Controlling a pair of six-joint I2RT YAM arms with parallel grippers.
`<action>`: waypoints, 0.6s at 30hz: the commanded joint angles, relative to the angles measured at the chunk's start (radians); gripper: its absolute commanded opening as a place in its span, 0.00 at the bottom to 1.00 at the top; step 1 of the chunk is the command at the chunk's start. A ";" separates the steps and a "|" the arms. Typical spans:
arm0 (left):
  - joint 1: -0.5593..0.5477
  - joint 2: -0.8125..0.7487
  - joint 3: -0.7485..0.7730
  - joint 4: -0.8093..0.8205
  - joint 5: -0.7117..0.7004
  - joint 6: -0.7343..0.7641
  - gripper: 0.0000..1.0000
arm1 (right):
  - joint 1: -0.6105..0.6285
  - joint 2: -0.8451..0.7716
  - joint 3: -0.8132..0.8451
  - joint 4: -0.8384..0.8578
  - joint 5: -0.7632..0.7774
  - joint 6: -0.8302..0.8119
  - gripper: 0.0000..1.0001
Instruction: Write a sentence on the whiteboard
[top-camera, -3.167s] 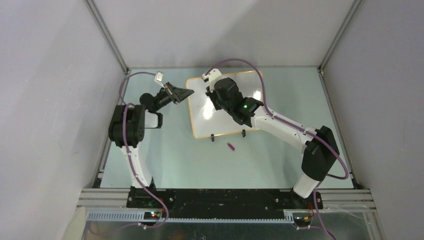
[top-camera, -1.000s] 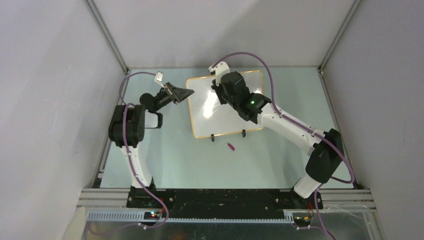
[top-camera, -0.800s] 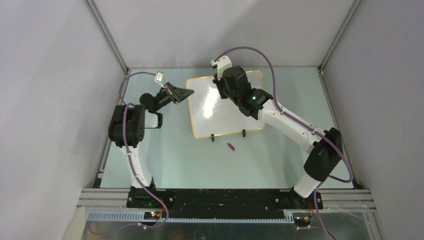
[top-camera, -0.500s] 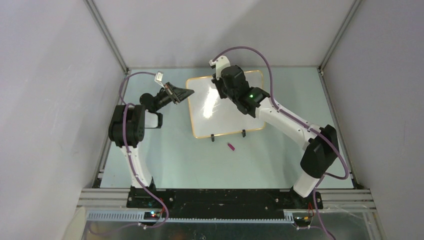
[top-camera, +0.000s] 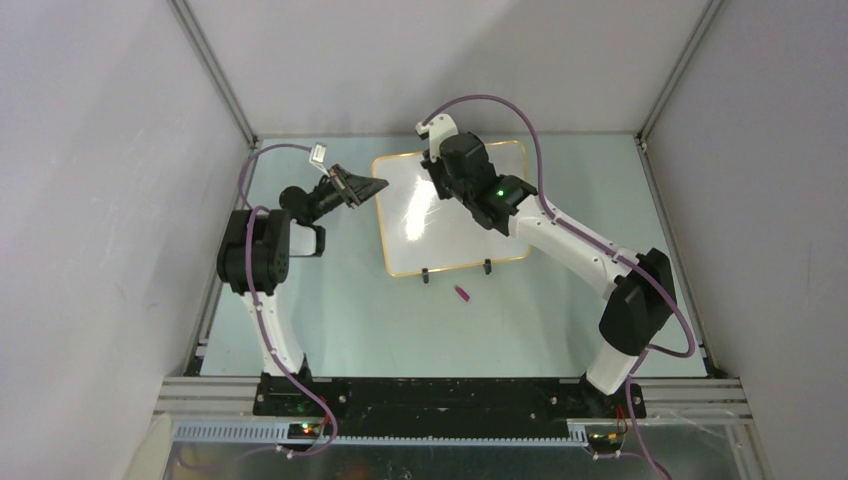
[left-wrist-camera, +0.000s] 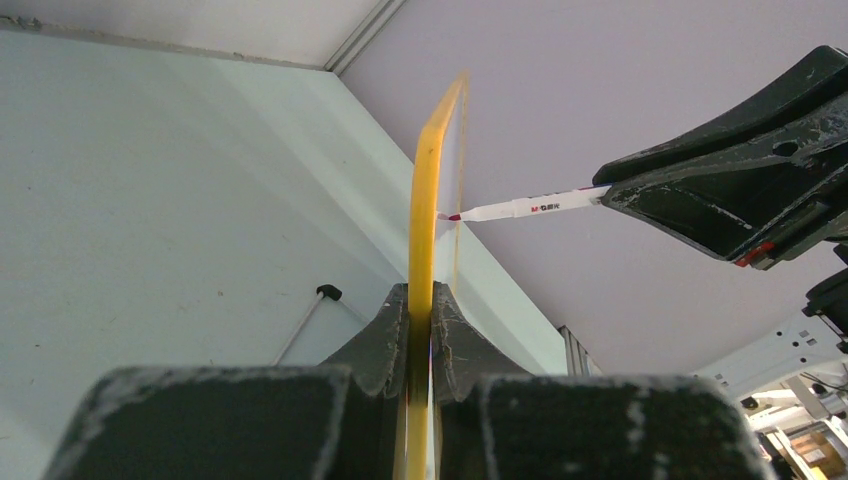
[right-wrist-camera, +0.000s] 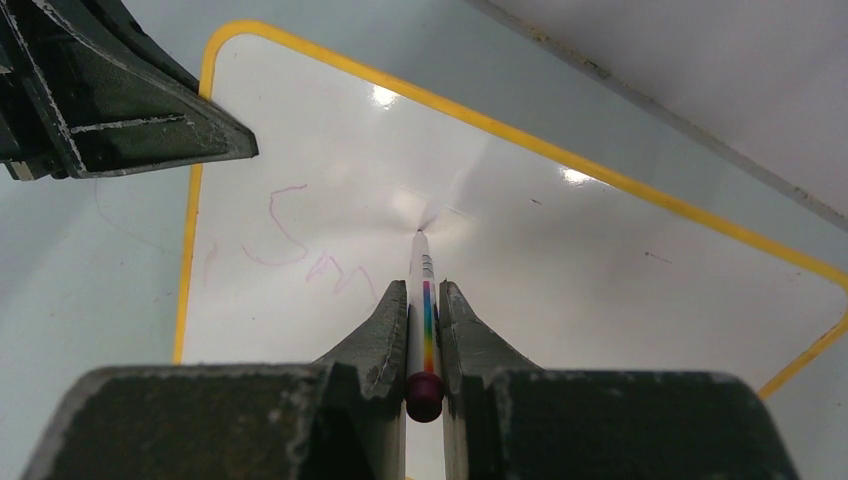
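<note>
The whiteboard (top-camera: 430, 235) with a yellow frame stands tilted on two black clip feet at the back middle. My left gripper (top-camera: 375, 187) is shut on its left edge; the left wrist view shows the yellow frame (left-wrist-camera: 428, 200) edge-on between the jaws. My right gripper (top-camera: 437, 190) is shut on a white marker (right-wrist-camera: 421, 300) with a rainbow stripe and purple end. The marker tip touches the board (right-wrist-camera: 560, 270) near its upper middle. Faint pink strokes (right-wrist-camera: 300, 245) lie left of the tip. The marker (left-wrist-camera: 520, 208) also shows in the left wrist view, tip on the board.
A small purple marker cap (top-camera: 463, 294) lies on the green table (top-camera: 400, 330) in front of the board. Grey enclosure walls with metal frame rails surround the table. Purple cables loop above both arms.
My right gripper with the marker has moved a little up and right over the board, then slightly back left. The left arm and board have not moved.
</note>
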 joint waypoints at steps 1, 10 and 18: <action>-0.023 0.016 0.008 0.021 0.080 0.050 0.00 | -0.013 0.008 0.026 -0.010 0.013 0.000 0.00; -0.022 0.017 0.006 0.021 0.080 0.050 0.00 | -0.001 -0.001 0.004 -0.015 0.020 -0.001 0.00; -0.023 0.016 0.005 0.022 0.080 0.052 0.00 | -0.006 -0.015 -0.001 -0.004 0.006 0.003 0.00</action>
